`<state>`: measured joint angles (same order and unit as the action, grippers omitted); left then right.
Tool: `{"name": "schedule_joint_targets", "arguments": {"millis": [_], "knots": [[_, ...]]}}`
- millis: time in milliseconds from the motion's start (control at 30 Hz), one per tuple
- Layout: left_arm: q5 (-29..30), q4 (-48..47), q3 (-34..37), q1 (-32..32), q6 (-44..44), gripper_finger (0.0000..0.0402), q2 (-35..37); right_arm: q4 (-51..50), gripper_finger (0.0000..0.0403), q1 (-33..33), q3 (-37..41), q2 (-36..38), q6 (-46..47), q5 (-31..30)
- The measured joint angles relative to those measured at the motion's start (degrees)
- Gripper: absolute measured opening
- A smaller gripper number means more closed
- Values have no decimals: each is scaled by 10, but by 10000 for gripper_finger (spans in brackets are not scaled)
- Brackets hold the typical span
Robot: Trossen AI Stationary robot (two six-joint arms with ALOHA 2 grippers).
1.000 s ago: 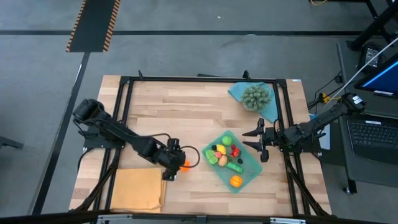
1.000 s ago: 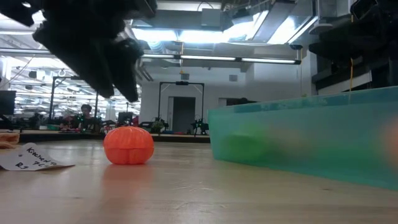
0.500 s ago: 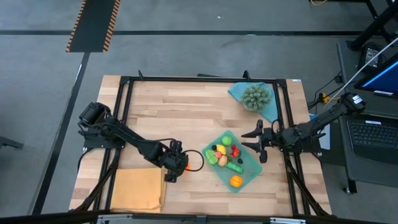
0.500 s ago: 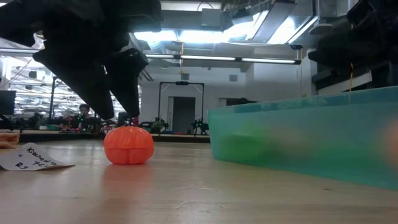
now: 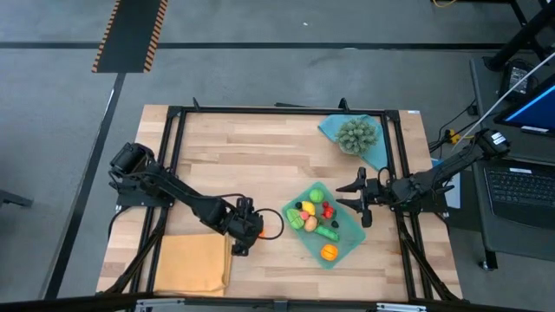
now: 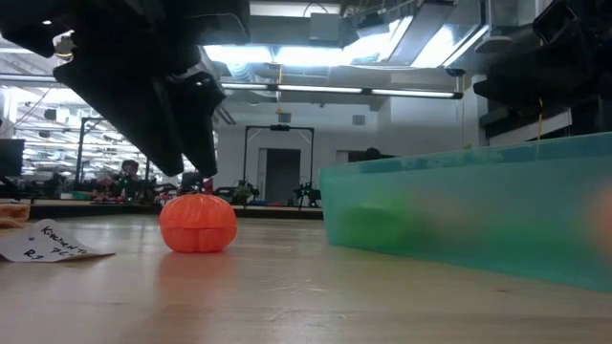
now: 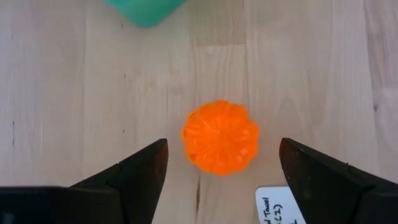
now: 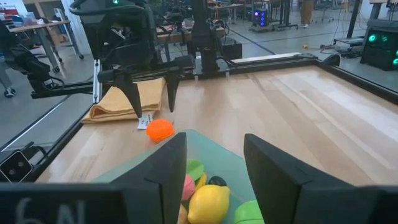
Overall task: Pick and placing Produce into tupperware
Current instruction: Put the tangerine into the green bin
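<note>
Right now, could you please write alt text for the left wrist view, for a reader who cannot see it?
A small ribbed orange toy fruit sits on the light wooden table, centred between the two open dark fingers of the left tool, which do not touch it. A corner of the teal container shows beyond it, and a white paper label lies beside one finger.

small white paper tag (image 6: 43,241) on the table, handwriting only partly readable

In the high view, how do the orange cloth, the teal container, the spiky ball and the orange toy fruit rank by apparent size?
1. Orange cloth
2. Teal container, slightly smaller
3. Spiky ball
4. Orange toy fruit, partly hidden under the left gripper
</note>
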<state>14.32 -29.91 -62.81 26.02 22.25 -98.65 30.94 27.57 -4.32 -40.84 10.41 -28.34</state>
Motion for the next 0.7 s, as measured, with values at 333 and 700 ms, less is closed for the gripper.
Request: {"name": "schedule_joint_targets", "arguments": {"millis": [333,700], "knots": [[6,13,12,-3,-1,298,-49,0,163,0,0,0,0,0],[-21,52,12,-14,-3,298,-69,2,163,0,0,0,6,0]]}}
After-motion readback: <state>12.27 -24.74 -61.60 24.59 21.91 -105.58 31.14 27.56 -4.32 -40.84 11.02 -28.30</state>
